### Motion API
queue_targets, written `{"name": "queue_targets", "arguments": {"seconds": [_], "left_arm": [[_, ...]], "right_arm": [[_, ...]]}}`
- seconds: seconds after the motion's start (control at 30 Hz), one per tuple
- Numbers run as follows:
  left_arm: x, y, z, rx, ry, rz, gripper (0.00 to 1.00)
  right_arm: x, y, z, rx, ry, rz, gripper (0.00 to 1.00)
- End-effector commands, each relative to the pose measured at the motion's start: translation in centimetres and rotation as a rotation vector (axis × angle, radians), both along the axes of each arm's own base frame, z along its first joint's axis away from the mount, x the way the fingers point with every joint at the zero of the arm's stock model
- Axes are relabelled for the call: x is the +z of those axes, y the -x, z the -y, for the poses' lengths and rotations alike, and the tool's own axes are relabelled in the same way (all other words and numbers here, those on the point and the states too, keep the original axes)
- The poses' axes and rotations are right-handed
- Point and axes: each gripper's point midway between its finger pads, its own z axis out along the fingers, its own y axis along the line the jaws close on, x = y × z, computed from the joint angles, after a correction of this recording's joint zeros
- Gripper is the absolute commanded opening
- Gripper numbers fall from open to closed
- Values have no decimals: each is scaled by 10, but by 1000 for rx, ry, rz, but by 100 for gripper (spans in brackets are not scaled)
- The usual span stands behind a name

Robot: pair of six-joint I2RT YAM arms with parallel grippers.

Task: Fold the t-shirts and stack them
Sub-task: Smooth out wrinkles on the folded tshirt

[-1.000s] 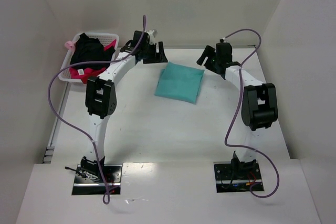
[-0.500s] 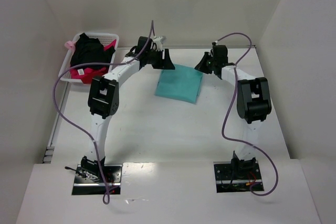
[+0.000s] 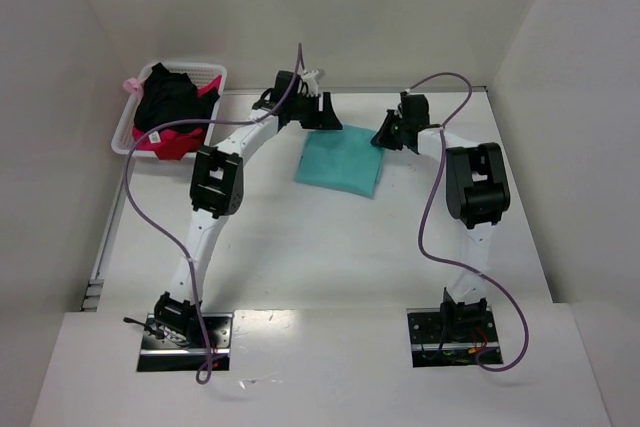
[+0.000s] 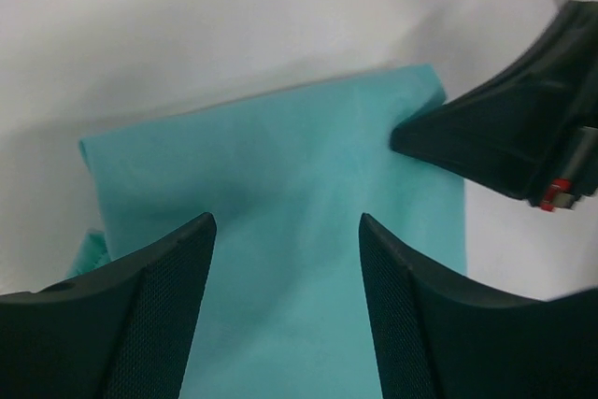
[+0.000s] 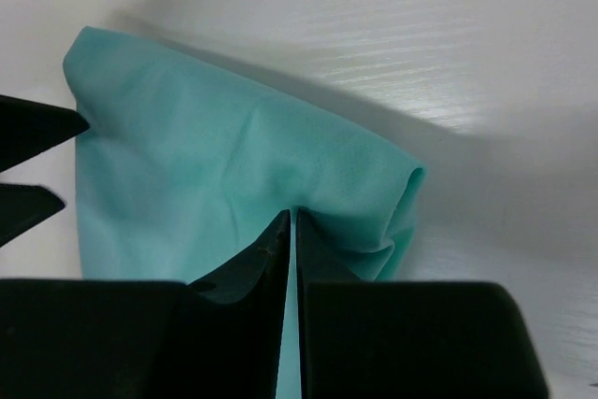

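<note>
Top view: folded teal shirt (image 3: pixel 340 159) lies on the table (image 3: pixel 300 247), far side. Its far right corner is under the shut right gripper (image 5: pixel 289 221); the left gripper (image 4: pixel 287 226), spread, hovers over the far left corner. It should catch every layer before an even lift. Back wall (image 3: pixel 350 27) close; open room lies nearer; basket (image 3: pixel 128 139) left

The top camera looks down from above and behind my bases over the whole counter (image 3: pixel 300 237). Each wrist camera peers close along its own pair, my left fingers (image 4: pixel 140 324) and right fingers (image 5: pixel 234 324), roughly facing each other, it seems, across the shared teal t-shirt (image 3: pixel 340 159).
</note>
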Motion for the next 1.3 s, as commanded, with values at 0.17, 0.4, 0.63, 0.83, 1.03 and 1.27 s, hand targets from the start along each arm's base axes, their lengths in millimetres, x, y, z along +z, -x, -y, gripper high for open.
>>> {"name": "queue_targets", "arguments": {"seconds": [0.17, 0.4, 0.63, 0.83, 1.03, 1.27], "left_arm": [[-14, -27, -8, 47, -59, -37, 71], [-18, -35, -23, 90, -77, -40, 71], [14, -31, -41, 93, -155, 17, 71], [76, -35, -56, 151, -195, 139, 71], [131, -23, -74, 197, -243, 214, 74], [174, 4, -96, 256, -349, 271, 76]], "right_arm": [[7, -15, 32, -73, 68, 34, 11], [2, -1, 52, -113, 115, 8, 11], [47, 5, 51, -110, 99, 82, 11], [126, 9, 56, -131, 98, 248, 14], [154, 19, 34, -38, 33, 287, 14], [90, 39, -7, 90, 5, 169, 8]]}}
